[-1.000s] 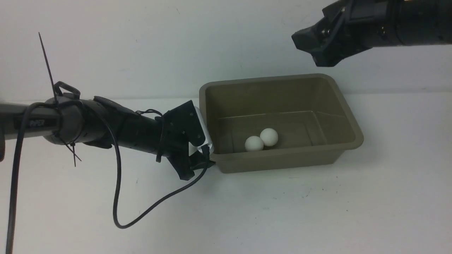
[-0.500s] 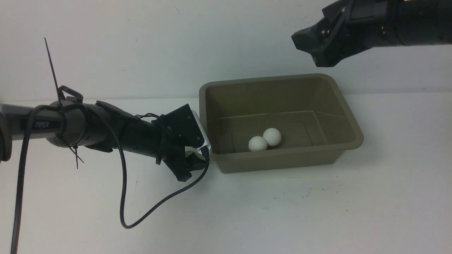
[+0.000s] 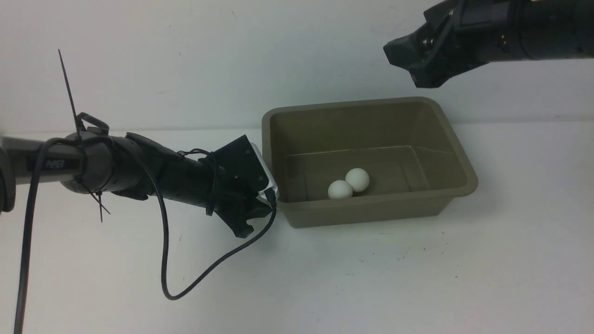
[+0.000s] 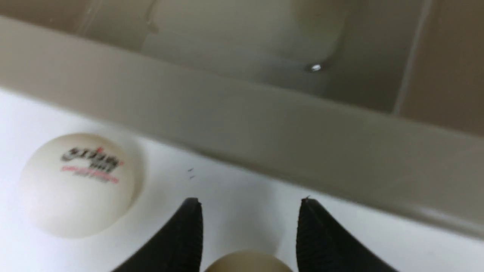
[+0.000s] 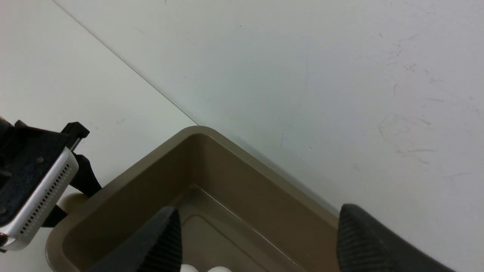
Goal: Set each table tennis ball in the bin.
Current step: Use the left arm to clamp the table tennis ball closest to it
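Left fingers point(image 4: 189, 234): clamped on one table tennis ball point(image 4: 247, 265), low beside the bin point(image 3: 371, 211) near the bench's point(image 3: 417, 278) far edge. Right fingers point(image 5: 162, 241): spread, empty, above the bin. I should lift clear of the rim before releasing.

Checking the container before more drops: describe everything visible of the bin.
The bin is a taupe plastic tub, rectangular, with rounded corners, flared rim and sloping walls. It stands upright on the white table. Two white balls lie together on its floor by the near wall. The left gripper sits outside its left wall.
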You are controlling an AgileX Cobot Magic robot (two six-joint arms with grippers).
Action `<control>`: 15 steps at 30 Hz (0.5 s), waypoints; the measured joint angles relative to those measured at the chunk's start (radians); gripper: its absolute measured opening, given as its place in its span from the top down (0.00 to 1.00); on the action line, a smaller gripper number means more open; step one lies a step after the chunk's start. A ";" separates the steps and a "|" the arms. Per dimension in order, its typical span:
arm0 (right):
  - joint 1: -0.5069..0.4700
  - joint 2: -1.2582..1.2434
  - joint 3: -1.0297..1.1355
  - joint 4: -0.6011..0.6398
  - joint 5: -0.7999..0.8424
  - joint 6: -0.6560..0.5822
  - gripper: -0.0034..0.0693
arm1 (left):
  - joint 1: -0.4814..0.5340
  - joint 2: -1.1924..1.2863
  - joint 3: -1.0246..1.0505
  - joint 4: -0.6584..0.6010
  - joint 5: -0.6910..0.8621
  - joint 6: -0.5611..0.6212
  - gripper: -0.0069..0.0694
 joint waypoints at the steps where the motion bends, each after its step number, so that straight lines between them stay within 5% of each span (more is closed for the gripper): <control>1: 0.000 0.000 0.000 -0.002 0.000 -0.002 0.26 | 0.000 0.000 0.000 0.002 0.009 0.000 0.53; 15: 0.000 0.000 0.000 -0.002 -0.004 -0.019 0.26 | 0.000 -0.158 0.002 0.038 0.045 -0.010 0.53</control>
